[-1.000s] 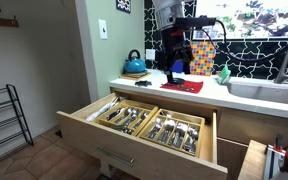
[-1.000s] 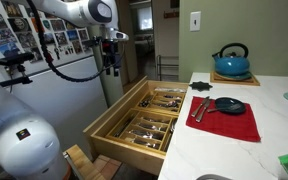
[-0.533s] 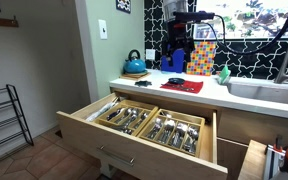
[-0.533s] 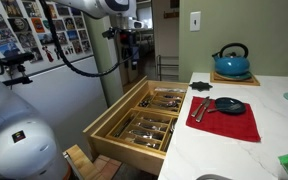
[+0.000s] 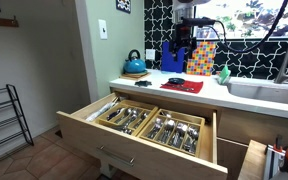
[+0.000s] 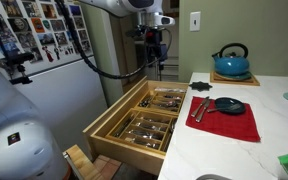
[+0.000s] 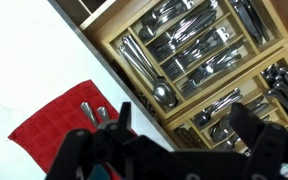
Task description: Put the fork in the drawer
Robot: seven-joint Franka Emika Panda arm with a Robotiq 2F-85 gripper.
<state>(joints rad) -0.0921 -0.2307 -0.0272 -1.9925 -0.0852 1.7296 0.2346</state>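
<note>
I see the drawer [image 5: 94, 140] as pale matt wood, bare-grained on its walls and dividers. The cutlery [image 7: 189, 45] inside is bright polished metal, throwing glints. At eight o'clock in the wrist view a red cloth [image 7: 49, 135] looks soft and dull on the smooth white worktop [image 7: 14, 75]. The kettle [image 6: 232, 62] is glossy teal, enamel or paint I cannot tell. My pincer [image 7: 179, 112] is matt black
</note>
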